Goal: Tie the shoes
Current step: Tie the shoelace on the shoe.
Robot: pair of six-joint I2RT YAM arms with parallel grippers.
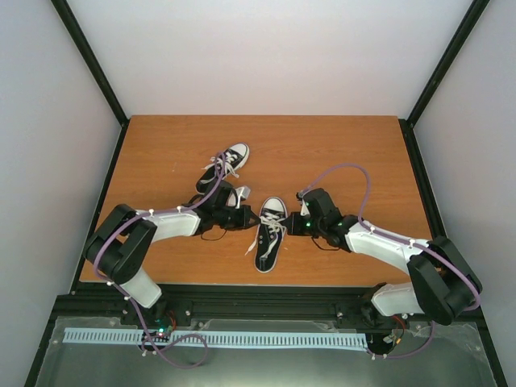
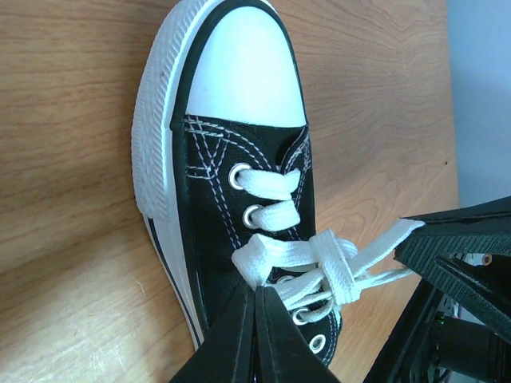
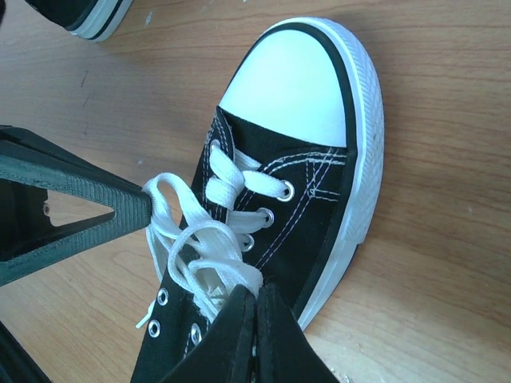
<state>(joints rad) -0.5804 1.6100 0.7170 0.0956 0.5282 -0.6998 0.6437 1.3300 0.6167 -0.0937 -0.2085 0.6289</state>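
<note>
Left claw [image 2: 257, 299] and right claw [image 3: 255, 297] pinch white laces [image 2: 289, 254] on one shoe [image 2: 239, 80].

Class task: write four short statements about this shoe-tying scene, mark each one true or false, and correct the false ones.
1. The left gripper and the right gripper are both shut on the laces of the near shoe. True.
2. The near shoe touches the far shoe. False: they lie apart.
3. The near shoe's toe cap is black. False: it is white.
4. The table is wood-coloured. True.
</note>
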